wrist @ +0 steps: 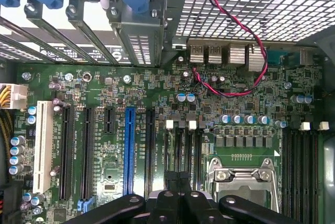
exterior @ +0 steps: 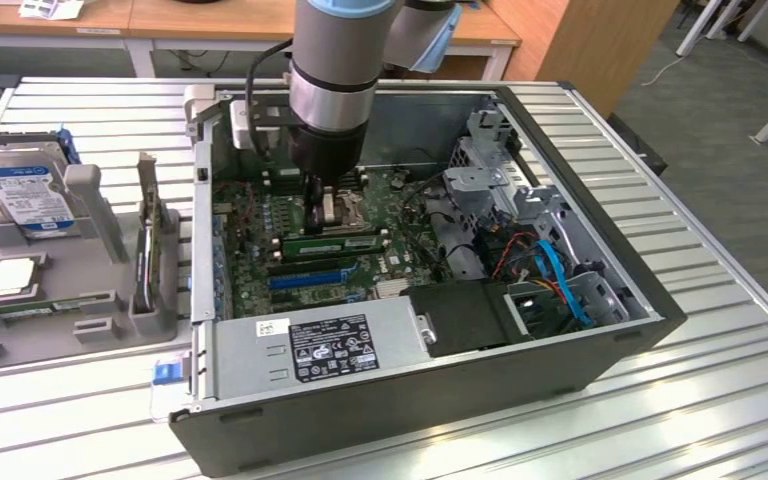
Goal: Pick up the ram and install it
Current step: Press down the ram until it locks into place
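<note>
The ram is a narrow green stick with black chips. It stands on edge in the motherboard inside the open computer case, just in front of the processor socket. My gripper reaches down into the case right behind the ram, over the socket area. In the wrist view the black fingers are pressed together with nothing between them, above black memory slots with white clips. Whether the fingertips touch the ram cannot be told.
A grey parts tray in the exterior view's left holds a hard drive, a square silver chip and a narrow green strip. The power supply, drive cage and blue cables crowd the case.
</note>
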Controlling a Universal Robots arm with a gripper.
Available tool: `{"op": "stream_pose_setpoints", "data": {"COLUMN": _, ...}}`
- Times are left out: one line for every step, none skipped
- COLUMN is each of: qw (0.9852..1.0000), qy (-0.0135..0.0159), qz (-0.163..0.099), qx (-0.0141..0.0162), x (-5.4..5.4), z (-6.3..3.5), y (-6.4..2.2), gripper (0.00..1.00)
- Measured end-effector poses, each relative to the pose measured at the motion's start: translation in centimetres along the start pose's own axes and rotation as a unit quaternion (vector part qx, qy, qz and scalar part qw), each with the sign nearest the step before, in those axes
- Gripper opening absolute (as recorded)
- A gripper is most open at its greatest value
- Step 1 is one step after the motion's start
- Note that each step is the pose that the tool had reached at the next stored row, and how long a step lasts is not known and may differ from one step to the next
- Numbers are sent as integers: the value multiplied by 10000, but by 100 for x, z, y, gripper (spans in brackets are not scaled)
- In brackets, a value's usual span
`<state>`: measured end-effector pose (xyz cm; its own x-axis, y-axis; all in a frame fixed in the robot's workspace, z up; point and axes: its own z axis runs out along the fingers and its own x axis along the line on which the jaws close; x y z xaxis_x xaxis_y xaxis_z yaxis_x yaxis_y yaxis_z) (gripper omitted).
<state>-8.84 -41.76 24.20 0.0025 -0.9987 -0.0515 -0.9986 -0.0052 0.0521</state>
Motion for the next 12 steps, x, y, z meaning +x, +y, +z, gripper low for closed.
{"op": "stream_pose_setpoints", "data": {"qw": 10000, "qy": 0, "qz": 0, "qx": 0, "x": 0, "z": 5, "y": 0, "gripper": 10}}
{"op": "stream_pose_setpoints", "data": {"qw": 10000, "qy": 1, "qz": 0, "qx": 0, "x": 0, "z": 8, "y": 0, "gripper": 10}}
{"op": "stream_pose_setpoints", "data": {"qw": 10000, "qy": 2, "qz": 0, "qx": -1, "x": 1, "z": 11, "y": -1, "gripper": 10}}
{"op": "stream_pose_setpoints", "data": {"qw": 10000, "qy": 2, "qz": 0, "qx": -1, "x": 1, "z": 14, "y": 0, "gripper": 10}}
{"op": "stream_pose_setpoints", "data": {"qw": 10000, "qy": 2, "qz": 0, "qx": -1, "x": 2, "z": 18, "y": -1, "gripper": 10}}
{"op": "stream_pose_setpoints", "data": {"qw": 10000, "qy": 2, "qz": 0, "qx": -1, "x": 1, "z": 21, "y": -1, "gripper": 10}}
{"op": "stream_pose_setpoints", "data": {"qw": 10000, "qy": 2, "qz": 0, "qx": -1, "x": 2, "z": 24, "y": -1, "gripper": 10}}
{"op": "stream_pose_setpoints", "data": {"qw": 10000, "qy": 1, "qz": 0, "qx": -1, "x": 2, "z": 28, "y": -1, "gripper": 10}}
{"op": "stream_pose_setpoints", "data": {"qw": 10000, "qy": 1, "qz": 0, "qx": -1, "x": 2, "z": 32, "y": -2, "gripper": 10}}
{"op": "stream_pose_setpoints", "data": {"qw": 10000, "qy": 1, "qz": 0, "qx": -1, "x": 2, "z": 36, "y": -2, "gripper": 10}}
{"op": "stream_pose_setpoints", "data": {"qw": 10000, "qy": 1, "qz": 0, "qx": -1, "x": 2, "z": 40, "y": -2, "gripper": 10}}
{"op": "stream_pose_setpoints", "data": {"qw": 10000, "qy": 1, "qz": 0, "qx": -1, "x": 3, "z": 44, "y": -2, "gripper": 10}}
